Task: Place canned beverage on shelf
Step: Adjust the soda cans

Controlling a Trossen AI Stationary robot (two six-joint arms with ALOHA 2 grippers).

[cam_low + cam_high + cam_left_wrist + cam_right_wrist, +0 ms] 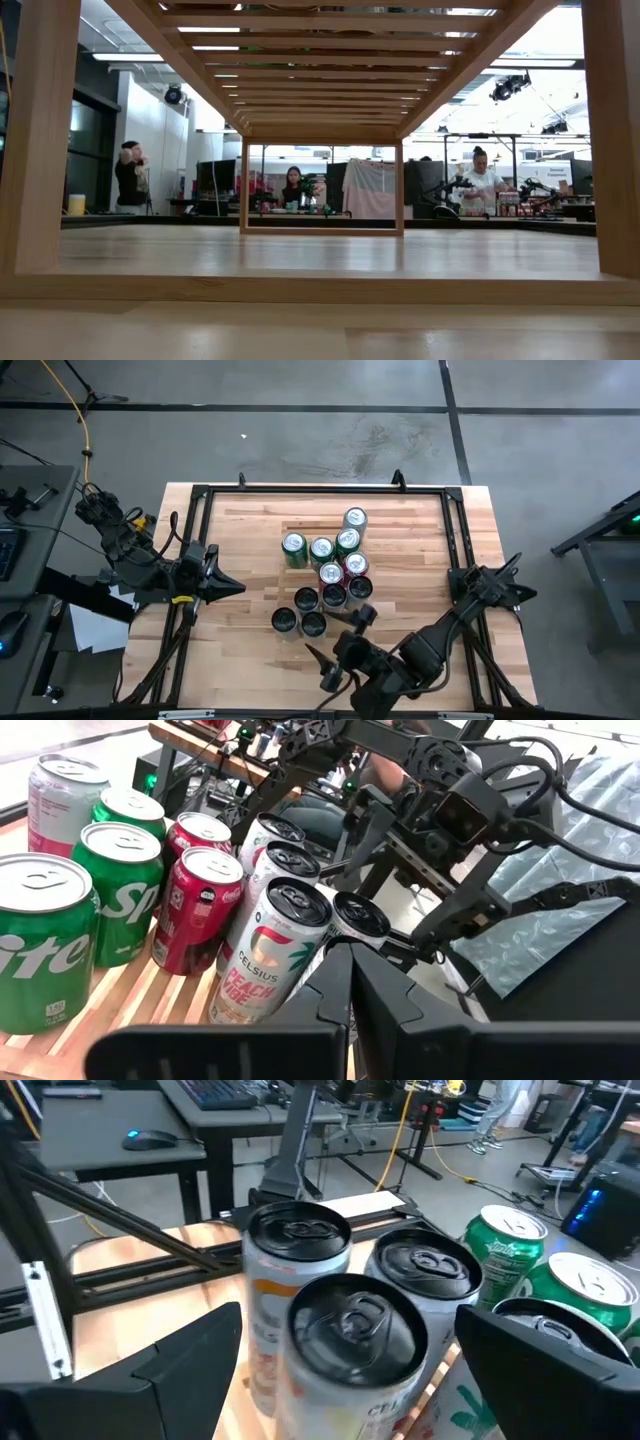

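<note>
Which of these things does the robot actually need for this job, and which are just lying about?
Part of the job:
cans, clustered together
wooden shelf under them
right gripper, open beside the nearest cans
left gripper, shut, waiting at the left edge

Just lying about:
keyboard, mouse, desk

Floor (320, 430): grey concrete, dark seam lines, yellow cable (78, 410) trailing at one corner. Desk (200, 1120): keyboard (215, 1092) and mouse (145, 1140) (blue light on it). Room beyond: three people (482, 180) at far workbenches, ceiling strip lights (215, 30).
</note>
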